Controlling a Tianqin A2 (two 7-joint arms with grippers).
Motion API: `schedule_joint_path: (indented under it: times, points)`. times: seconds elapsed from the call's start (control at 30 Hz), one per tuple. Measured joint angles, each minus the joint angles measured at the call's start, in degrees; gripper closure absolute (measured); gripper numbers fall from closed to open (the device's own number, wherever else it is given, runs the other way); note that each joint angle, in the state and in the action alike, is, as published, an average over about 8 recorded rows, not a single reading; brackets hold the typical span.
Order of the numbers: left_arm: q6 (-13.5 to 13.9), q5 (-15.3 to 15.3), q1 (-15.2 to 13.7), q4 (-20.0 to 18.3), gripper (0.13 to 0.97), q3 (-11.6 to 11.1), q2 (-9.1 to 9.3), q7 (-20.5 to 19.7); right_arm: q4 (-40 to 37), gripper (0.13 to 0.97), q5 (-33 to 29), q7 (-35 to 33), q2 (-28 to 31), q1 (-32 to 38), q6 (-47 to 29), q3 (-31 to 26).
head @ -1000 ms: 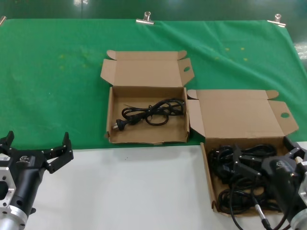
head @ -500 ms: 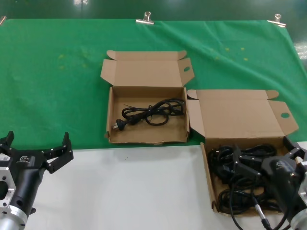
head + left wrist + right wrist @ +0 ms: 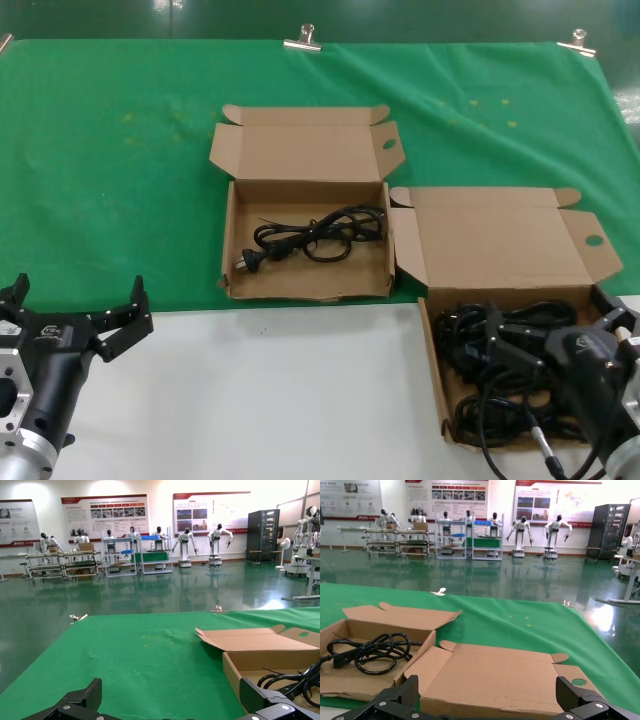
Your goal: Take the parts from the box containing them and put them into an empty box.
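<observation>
Two open cardboard boxes sit on the green cloth (image 3: 120,170). The smaller, squarer box (image 3: 232,240) lies near the middle of the table, lid folded back, with one coiled black cord (image 3: 318,232) lying inside it toward its far wall. The wider box (image 3: 432,360) sits just beside it to the robot's right and nearer the robot, straddling the edge where the cloth meets the white tabletop (image 3: 280,400). Its lid stands back with an oval hole in the right flap. Inside is a tangle of black cords (image 3: 480,345) filling the tray.

Right gripper (image 3: 553,330): low over the wider box, among the tangled cords. Its fingers are spread apart, one tip toward the box's left part, the other near the right wall. Whether either finger touches a cord cannot be told. In the right wrist view both fingertips (image 3: 395,700) show wide apart, with the wider box's lid between them and the smaller box with its single cord beyond.

Left gripper (image 3: 78,312): parked at the robot's left over the white tabletop near the cloth's edge, well apart from both boxes. Fingers spread open, holding nothing. The left wrist view shows the smaller box's corner and a bit of cord past the open fingertips (image 3: 80,702).

Three metal clips (image 3: 302,40) hold the cloth's far edge.
</observation>
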Motion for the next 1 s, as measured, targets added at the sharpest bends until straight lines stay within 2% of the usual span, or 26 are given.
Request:
schedule_joint_path:
  times: [1.0]
  points:
    - [0.0,0.0,0.0,0.0,0.132,0.0,0.0,0.0,0.0,0.129,0.0,0.0,0.0,0.0,0.0,0.0]
